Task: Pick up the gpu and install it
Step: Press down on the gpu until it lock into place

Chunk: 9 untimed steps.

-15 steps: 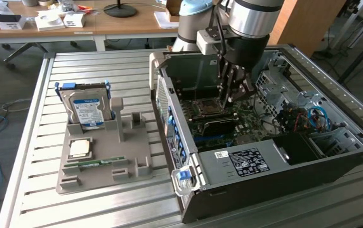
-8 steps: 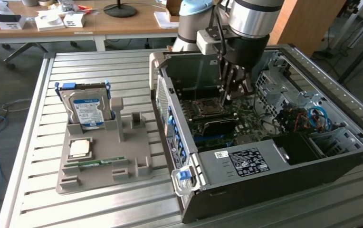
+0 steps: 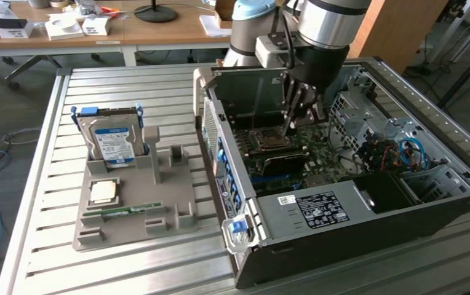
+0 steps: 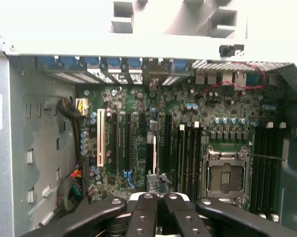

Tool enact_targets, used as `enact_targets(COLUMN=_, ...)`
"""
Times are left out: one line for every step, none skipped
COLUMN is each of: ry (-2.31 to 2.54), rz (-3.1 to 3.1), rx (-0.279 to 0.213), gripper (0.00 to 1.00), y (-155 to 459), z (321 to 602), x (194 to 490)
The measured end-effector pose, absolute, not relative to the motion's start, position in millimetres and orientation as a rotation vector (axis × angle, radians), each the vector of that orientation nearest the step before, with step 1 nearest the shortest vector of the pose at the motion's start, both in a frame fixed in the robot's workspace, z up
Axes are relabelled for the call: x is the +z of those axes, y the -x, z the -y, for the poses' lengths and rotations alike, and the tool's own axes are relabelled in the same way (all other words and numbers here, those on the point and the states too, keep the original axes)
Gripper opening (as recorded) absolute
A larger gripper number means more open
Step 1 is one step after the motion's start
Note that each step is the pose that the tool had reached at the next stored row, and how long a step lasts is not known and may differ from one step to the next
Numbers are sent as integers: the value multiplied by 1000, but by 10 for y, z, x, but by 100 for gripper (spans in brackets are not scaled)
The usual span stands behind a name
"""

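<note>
Nearest: end effector (image 4: 157,196), fingers drawn fully together, hanging low inside the open computer case (image 3: 325,258) over the motherboard (image 4: 138,98). Nothing is pinched between the tips.

Directly ahead of the tips in the wrist view: gpu (image 4: 154,153), seen edge-on as a thin pale line, standing on edge among the long expansion slots (image 4: 120,143). Long axis straight away from the end effector, parallel to those slots, in line with the gap between the fingers. No sideways offset to speak of; judged a matter of straight-down travel, not of turning.

In the exterior view: end effector (image 3: 299,117) above the board, gpu (image 3: 280,163) showing its black face just below the processor socket (image 3: 268,140), upright and apparently in or at a slot. Seated fully or not: cannot tell.

Farther off, toward the exterior view's left, well apart from the case: grey holder tray (image 3: 128,227) on the slatted surface (image 3: 55,184), carrying a hard drive (image 3: 114,144) upright and a memory stick (image 3: 124,212) lying flat.
</note>
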State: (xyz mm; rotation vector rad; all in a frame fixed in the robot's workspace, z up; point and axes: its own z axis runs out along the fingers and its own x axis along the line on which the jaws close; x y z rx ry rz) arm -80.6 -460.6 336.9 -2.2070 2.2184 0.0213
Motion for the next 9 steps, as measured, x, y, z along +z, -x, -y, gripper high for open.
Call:
enact_targets(ry=2209, rz=-2222, rx=27, gripper=11, y=806, z=4606, x=3369)
enact_targets(ry=2209, rz=-2223, rx=27, gripper=11, y=806, z=4605, x=3367)
enact_targets(ry=2209, rz=-2222, rx=28, gripper=11, y=805, z=4605, x=3359)
enact_targets(ry=2208, rz=-2222, rx=27, gripper=11, y=806, z=4605, x=3348)
enact_targets(ry=2208, rz=-2223, rx=27, gripper=11, y=806, z=4605, x=3330)
enact_targets(ry=2208, rz=-2223, rx=27, gripper=11, y=805, z=4605, x=3313)
enact_targets(ry=2207, rz=-2223, rx=26, gripper=11, y=805, z=4605, x=3294)
enact_targets(ry=2206, rz=-2223, rx=25, gripper=11, y=805, z=4605, x=3278)
enact_targets(ry=2205, rz=-2224, rx=24, gripper=11, y=805, z=4605, x=3262)
